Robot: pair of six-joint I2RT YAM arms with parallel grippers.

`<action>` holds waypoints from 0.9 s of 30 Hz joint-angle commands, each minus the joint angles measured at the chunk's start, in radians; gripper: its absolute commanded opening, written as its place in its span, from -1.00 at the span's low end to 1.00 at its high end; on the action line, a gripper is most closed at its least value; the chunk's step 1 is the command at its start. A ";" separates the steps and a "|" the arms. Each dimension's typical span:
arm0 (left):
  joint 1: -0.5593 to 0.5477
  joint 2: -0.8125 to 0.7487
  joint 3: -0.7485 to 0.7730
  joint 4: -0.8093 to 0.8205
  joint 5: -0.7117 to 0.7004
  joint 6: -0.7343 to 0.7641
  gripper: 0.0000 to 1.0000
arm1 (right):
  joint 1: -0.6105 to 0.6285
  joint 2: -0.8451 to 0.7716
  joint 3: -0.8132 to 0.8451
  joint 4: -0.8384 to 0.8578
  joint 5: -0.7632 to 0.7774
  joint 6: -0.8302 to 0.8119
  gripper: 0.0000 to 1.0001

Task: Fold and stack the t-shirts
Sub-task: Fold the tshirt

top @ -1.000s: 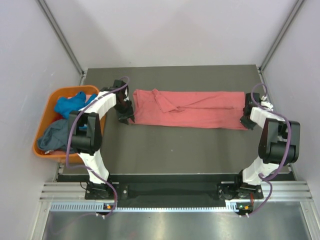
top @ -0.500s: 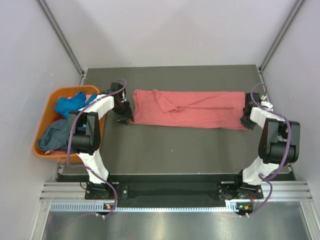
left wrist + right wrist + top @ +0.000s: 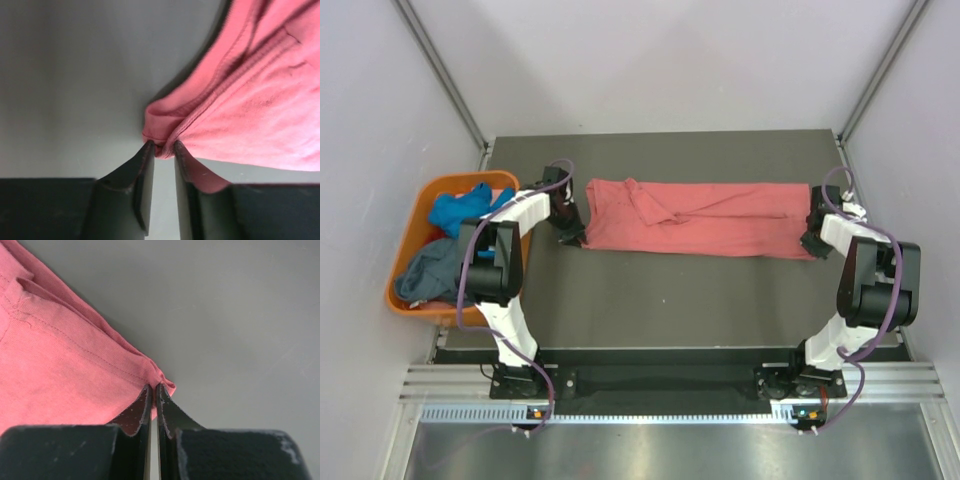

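Observation:
The salmon-pink t-shirt (image 3: 690, 215) lies folded into a long strip across the middle of the dark table. My left gripper (image 3: 570, 232) is at its near left corner. In the left wrist view its narrowly spaced tips (image 3: 163, 145) pinch a bunched fold of the pink cloth (image 3: 250, 100). At the near right corner, my right gripper (image 3: 812, 240) is shut on the hem; the right wrist view shows the tips (image 3: 154, 386) clamped on the pink edge (image 3: 60, 365). The bright blue t-shirt (image 3: 460, 208) and the slate grey-blue t-shirt (image 3: 428, 272) lie crumpled in the tub.
An orange plastic tub (image 3: 410, 300) sits at the table's left edge beside the left arm. Pale walls close in on both sides and at the back. Bare dark table surface (image 3: 670, 295) lies between the shirt and the arm bases.
The left gripper's jaws have narrowed onto the shirt's left corner and its wrist has shifted slightly. The right arm and the shirt have not moved.

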 commanded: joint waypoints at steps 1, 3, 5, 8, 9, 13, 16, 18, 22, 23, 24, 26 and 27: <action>0.006 0.018 -0.018 0.029 -0.021 -0.012 -0.47 | -0.029 -0.024 -0.008 0.003 0.034 -0.016 -1.00; 0.006 0.027 -0.013 0.021 -0.038 -0.014 -0.52 | -0.029 -0.024 -0.007 0.003 0.034 -0.016 -1.00; 0.006 0.038 -0.010 0.012 -0.056 -0.014 -0.58 | -0.030 -0.026 -0.005 0.000 0.034 -0.017 -1.00; 0.006 0.044 -0.010 0.000 -0.074 -0.011 -0.83 | -0.032 -0.033 -0.005 -0.005 0.039 -0.014 -1.00; 0.006 0.047 -0.009 -0.008 -0.094 -0.008 -0.90 | -0.033 -0.036 -0.005 -0.010 0.040 -0.016 -1.00; 0.004 0.038 0.000 -0.042 -0.147 -0.005 -1.00 | -0.035 -0.055 0.001 -0.025 0.045 -0.016 -1.00; 0.000 0.015 0.010 -0.077 -0.209 -0.003 -1.00 | -0.036 -0.061 0.013 -0.057 0.056 -0.014 -1.00; -0.003 0.001 0.011 -0.102 -0.228 0.003 -1.00 | -0.038 -0.067 0.013 -0.079 0.054 -0.013 -1.00; -0.014 -0.035 -0.016 -0.122 -0.248 0.006 -1.00 | -0.041 -0.102 -0.019 -0.102 0.054 -0.014 -1.00; -0.016 -0.043 -0.027 -0.122 -0.248 0.008 -1.00 | -0.041 -0.108 -0.027 -0.111 0.056 -0.014 -1.00; -0.017 -0.051 -0.047 -0.120 -0.248 0.009 -1.00 | -0.041 -0.114 -0.034 -0.115 0.057 -0.014 -1.00; -0.017 -0.066 -0.065 -0.120 -0.254 0.012 -1.00 | -0.046 -0.131 -0.059 -0.126 0.066 -0.013 -1.00; -0.017 -0.072 -0.082 -0.120 -0.254 0.014 -1.00 | -0.053 -0.137 -0.069 -0.135 0.069 -0.010 -1.00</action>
